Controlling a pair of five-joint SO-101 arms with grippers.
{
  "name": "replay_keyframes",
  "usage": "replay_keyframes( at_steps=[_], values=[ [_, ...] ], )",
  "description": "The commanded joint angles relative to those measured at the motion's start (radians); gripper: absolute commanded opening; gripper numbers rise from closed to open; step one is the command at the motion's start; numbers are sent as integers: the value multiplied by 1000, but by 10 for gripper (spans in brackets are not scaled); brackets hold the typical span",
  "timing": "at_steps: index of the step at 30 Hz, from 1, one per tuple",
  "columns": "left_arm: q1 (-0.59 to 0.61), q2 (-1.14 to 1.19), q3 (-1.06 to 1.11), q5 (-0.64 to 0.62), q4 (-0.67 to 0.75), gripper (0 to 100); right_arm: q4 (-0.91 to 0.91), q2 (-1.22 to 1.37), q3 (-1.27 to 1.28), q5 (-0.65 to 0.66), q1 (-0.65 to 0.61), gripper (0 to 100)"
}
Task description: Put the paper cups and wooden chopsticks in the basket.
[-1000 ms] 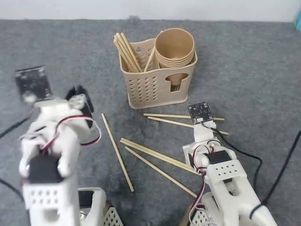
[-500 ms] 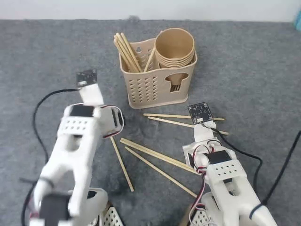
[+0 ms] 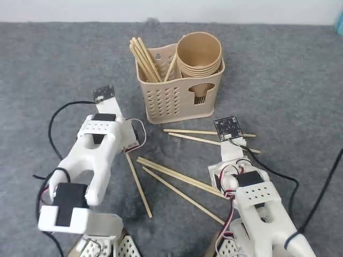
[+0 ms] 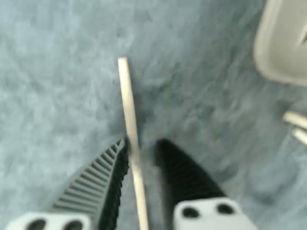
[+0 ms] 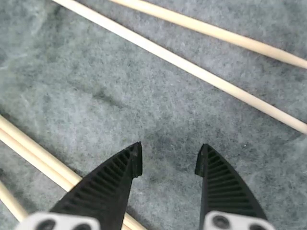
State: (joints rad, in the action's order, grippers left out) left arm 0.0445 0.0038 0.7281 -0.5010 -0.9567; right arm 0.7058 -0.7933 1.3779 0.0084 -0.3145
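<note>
Chopstick (image 4: 125, 96) lying on the table (image 3: 278, 80), left of and nearer than the basket (image 3: 177, 101), is straddled by the left gripper (image 4: 142, 143), jaws apart, ready for pinching. The right gripper (image 5: 170, 148) is held open among loose chopsticks (image 5: 192, 67).

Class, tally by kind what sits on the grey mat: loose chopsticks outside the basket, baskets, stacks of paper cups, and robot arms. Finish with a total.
Loose chopsticks: 6
Basket: 1
Stack of paper cups: 1
Robot arms: 2
Total: 10

Cups (image 3: 199, 51) in basket (image 3: 171, 99), loose chopsticks (image 3: 179, 176) in frt
</note>
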Motion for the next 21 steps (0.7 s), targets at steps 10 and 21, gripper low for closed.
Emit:
replay_keyframes(
  at_steps=[10,21],
  values=[
    [11,-15,56,-15,129,12,1,-27,2,6,13,188],
    [101,-213,8,-11,126,12,1,-27,2,6,13,188]
  ],
)
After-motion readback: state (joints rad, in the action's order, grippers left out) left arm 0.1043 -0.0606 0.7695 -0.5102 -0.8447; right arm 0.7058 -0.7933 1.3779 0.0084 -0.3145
